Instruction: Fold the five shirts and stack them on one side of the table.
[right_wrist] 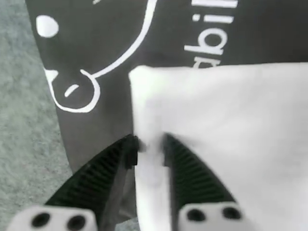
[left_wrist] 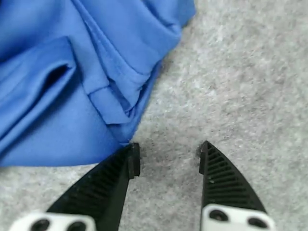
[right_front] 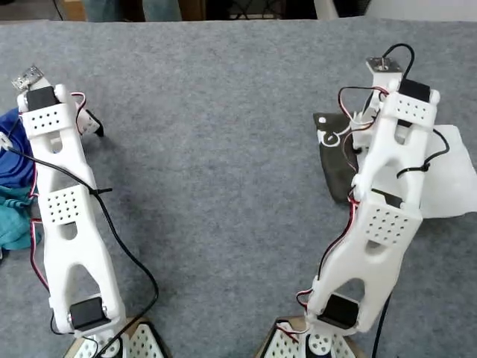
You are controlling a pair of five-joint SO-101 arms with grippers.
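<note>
High view: grey table (right_front: pixel 223 149), two white arms side by side. Left arm (right_front: pixel 63 209) runs up the left side of the frame; right arm (right_front: pixel 387 209) runs up the right side. Blue shirt (right_front: pixel 15 153) bunched at the left edge, partly under the left arm. Teal shirt (right_front: pixel 11 220) just below it, touching. At right, dark shirt (right_front: pixel 335 164) lies flat beneath the right arm, with a white shirt (right_front: pixel 451 179) beside and over it toward the right edge. Left wrist view: left gripper (left_wrist: pixel 169 159) has its jaws well apart with nothing between them, bare table under the gap. Blue shirt (left_wrist: pixel 57 82) is crumpled, folds and a hem showing, and its edge reaches one fingertip; contact not certain. Right wrist view: right gripper (right_wrist: pixel 149 147) is closing over the edge of the white shirt (right_wrist: pixel 231 130), cloth not yet gripped between both fingers. White shirt overlaps the dark shirt (right_wrist: pixel 110 43), which carries a white line drawing and lettering.
</note>
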